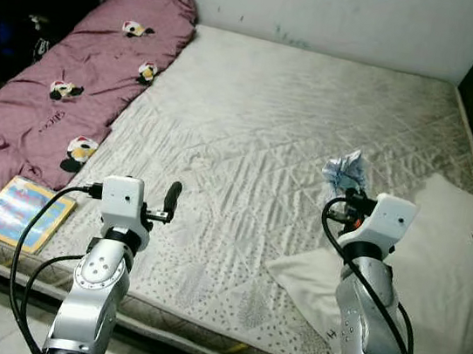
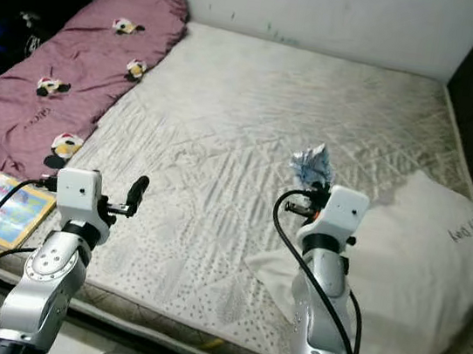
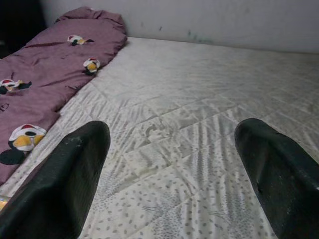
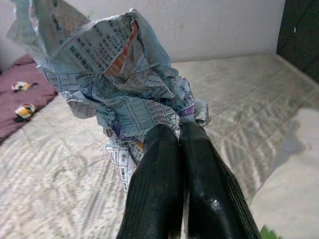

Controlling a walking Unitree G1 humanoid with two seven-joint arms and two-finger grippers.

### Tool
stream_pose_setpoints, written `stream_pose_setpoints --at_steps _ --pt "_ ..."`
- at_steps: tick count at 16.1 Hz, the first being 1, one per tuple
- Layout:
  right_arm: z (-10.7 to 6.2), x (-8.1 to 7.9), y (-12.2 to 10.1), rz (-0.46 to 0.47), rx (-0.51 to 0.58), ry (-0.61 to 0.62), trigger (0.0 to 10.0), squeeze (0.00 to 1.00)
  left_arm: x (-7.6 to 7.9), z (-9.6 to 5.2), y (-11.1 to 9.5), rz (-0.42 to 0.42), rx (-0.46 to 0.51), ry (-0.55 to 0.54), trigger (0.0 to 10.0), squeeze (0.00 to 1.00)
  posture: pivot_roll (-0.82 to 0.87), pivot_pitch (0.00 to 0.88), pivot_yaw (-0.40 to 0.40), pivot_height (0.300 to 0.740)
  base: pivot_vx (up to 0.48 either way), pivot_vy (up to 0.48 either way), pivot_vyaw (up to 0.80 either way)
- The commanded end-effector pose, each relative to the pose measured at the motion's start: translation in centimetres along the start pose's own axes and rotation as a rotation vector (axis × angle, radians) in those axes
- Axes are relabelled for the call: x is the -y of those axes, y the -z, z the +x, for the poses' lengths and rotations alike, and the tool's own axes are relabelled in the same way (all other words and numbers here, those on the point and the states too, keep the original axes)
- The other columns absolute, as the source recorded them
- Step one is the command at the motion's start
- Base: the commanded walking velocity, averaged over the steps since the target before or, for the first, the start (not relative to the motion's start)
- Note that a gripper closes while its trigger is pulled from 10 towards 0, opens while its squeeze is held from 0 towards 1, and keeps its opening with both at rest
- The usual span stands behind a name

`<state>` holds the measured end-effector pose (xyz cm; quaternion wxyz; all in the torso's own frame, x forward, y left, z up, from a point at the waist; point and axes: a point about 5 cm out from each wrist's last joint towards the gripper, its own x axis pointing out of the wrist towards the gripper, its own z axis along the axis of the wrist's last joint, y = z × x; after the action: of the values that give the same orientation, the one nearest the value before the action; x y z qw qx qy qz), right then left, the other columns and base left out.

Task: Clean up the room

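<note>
Paper (image 4: 119, 84), crumpled and printed, is pinched at the tips of the right pincer (image 4: 180, 133), its fingers clamped together on it above the mattress (image 1: 296, 132). A white pillow (image 1: 460, 279) lies just right of that pincer. Left pincer (image 3: 172, 149) hovers wide apart over the mattress, a purple quilt (image 1: 72, 92) and book (image 1: 22, 210) to its left.

the mattress (image 1: 297, 124) is seen from above by both head views, facing forward and down, with the maroon quilt (image 1: 72, 92) at ten o'clock. it is viewed low and close along the left gripper (image 3: 169, 164), and the crumpled paper (image 4: 124, 84) very closely along the right gripper (image 4: 179, 144).
</note>
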<state>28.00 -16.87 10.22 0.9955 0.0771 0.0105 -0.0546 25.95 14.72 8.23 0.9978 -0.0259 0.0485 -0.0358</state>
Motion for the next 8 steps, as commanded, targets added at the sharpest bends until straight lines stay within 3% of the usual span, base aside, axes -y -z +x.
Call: stream_pose_setpoints --at_steps 1,6,8 --pt "0.0 -0.2 0.4 0.019 -0.028 -0.019 10.0 0.0 -0.2 -0.2 -0.2 0.005 0.007 0.009 10.0 0.0 0.01 0.0 0.017 0.74 0.0 0.0 0.0" --pt "0.3 -0.9 0.1 -0.03 -0.029 -0.096 10.0 0.0 0.3 -0.4 -0.4 -0.029 0.029 0.051 10.0 0.0 0.0 0.005 0.01 0.74 0.0 0.0 0.0" --pt "0.3 -1.5 0.2 -0.143 -0.014 -0.139 10.0 0.0 0.4 -0.5 -0.3 -0.051 0.02 0.051 10.0 0.0 0.0 0.01 0.008 0.74 0.0 0.0 0.0"
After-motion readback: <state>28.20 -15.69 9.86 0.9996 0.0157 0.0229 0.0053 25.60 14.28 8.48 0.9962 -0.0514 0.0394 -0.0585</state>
